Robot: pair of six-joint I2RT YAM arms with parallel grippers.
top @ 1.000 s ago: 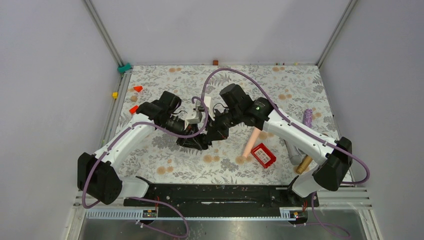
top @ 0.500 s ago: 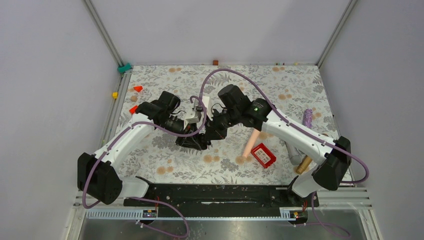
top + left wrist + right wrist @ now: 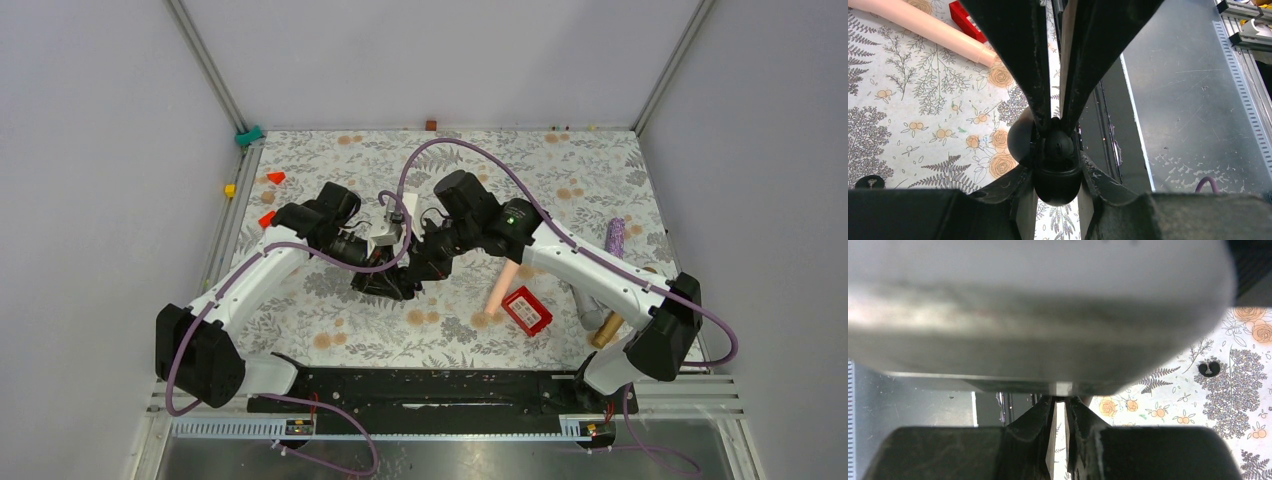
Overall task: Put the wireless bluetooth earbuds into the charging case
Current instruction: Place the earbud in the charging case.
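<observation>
In the left wrist view my left gripper (image 3: 1057,197) is shut on the charging case (image 3: 1058,182), a glossy black oval whose lid (image 3: 1019,137) stands open to the left. A black earbud (image 3: 1058,146) sits in the case's mouth. My right gripper (image 3: 1054,120) reaches down from above with its fingers (image 3: 1013,55) nearly together at that bud. The right wrist view shows the same jaws (image 3: 1061,401) narrow, their tips hidden under the left wrist's blurred grey body. A small black piece on the cloth (image 3: 1209,368) (image 3: 869,181) looks like the other earbud. From above, both grippers (image 3: 405,275) meet mid-table.
A pink cylinder (image 3: 499,285) and a red box (image 3: 527,310) lie just right of the grippers. A purple stick (image 3: 616,236) and a brown tube (image 3: 607,329) sit at the right edge. Red blocks (image 3: 275,177) (image 3: 267,218) lie far left. A metal ledge (image 3: 1188,100) borders the near side.
The right arm has edged slightly left toward the left gripper. Both grips look the same, and the case has stayed in place.
</observation>
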